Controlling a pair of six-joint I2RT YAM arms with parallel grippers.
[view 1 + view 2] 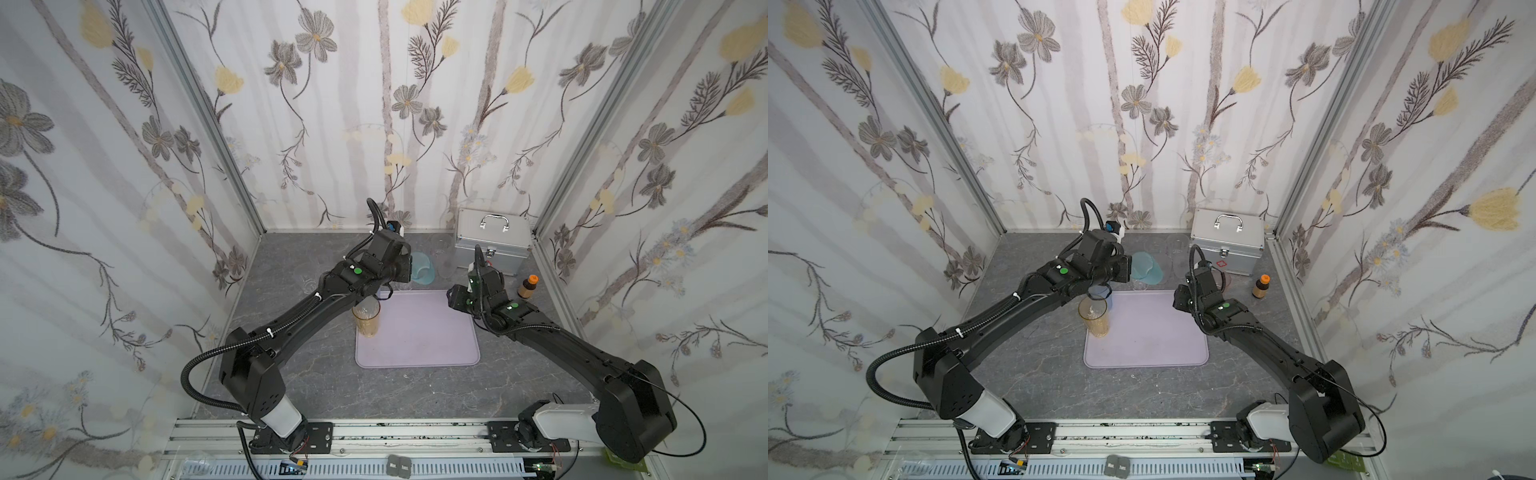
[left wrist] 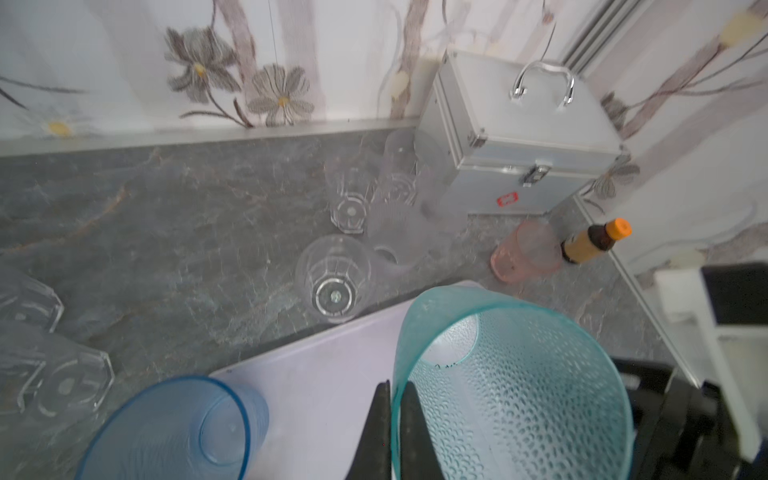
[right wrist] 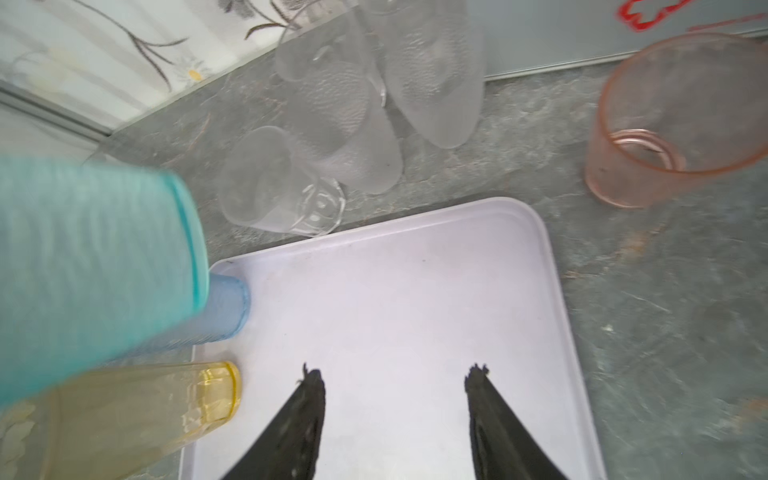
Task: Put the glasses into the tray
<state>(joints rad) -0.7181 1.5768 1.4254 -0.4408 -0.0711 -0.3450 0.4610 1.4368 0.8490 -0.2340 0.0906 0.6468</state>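
Left end effector (image 2: pixel 397 386), shut narrow on the rim of the teal glass (image 2: pixel 519 395), holds it above the tray's (image 2: pixel 324 374) far edge near the blue glass (image 2: pixel 174 428); lower it upright onto bare tray, clear of that neighbour, before releasing.

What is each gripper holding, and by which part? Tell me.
The left gripper pinches the teal tumbler by its rim, wall between the fingers. The right gripper is open over the tray, holding nothing.
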